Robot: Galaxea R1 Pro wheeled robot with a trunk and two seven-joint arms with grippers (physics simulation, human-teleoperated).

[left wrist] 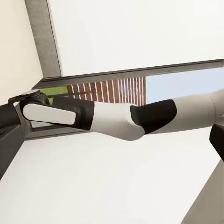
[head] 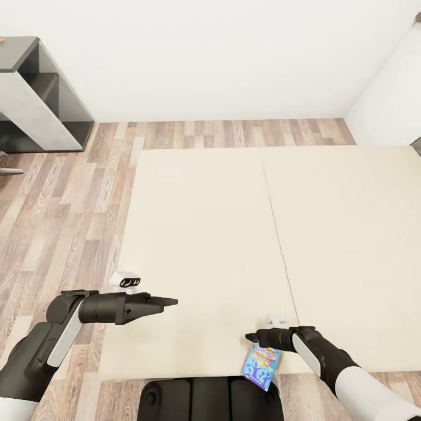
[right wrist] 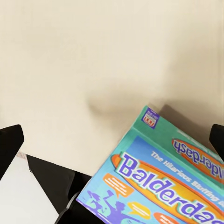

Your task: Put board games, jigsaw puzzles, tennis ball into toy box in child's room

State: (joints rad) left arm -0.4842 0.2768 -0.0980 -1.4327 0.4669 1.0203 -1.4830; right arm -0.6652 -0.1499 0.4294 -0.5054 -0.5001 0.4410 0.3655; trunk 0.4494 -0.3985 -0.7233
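Note:
A light-blue board game [head: 261,366] with "Balderdash" on its lid [right wrist: 163,182] sits tilted at the near edge of the cream bed [head: 234,234], partly over that edge. My right gripper [head: 251,338] hovers just above the box's upper end. Its two fingers [right wrist: 10,147] stand wide apart at either side of the right wrist view, with the box below and between them, and the left finger is clear of it. My left gripper [head: 169,302] hangs over the bed's near left part, pointing right, its fingers drawn to a point with nothing in them.
A dark-grey desk [head: 35,93] stands against the white wall at the far left, on the wood-plank floor [head: 58,222]. A white panel [head: 392,99] rises at the far right. My dark base [head: 210,399] is right at the bed's near edge. My right forearm [left wrist: 116,119] crosses the left wrist view.

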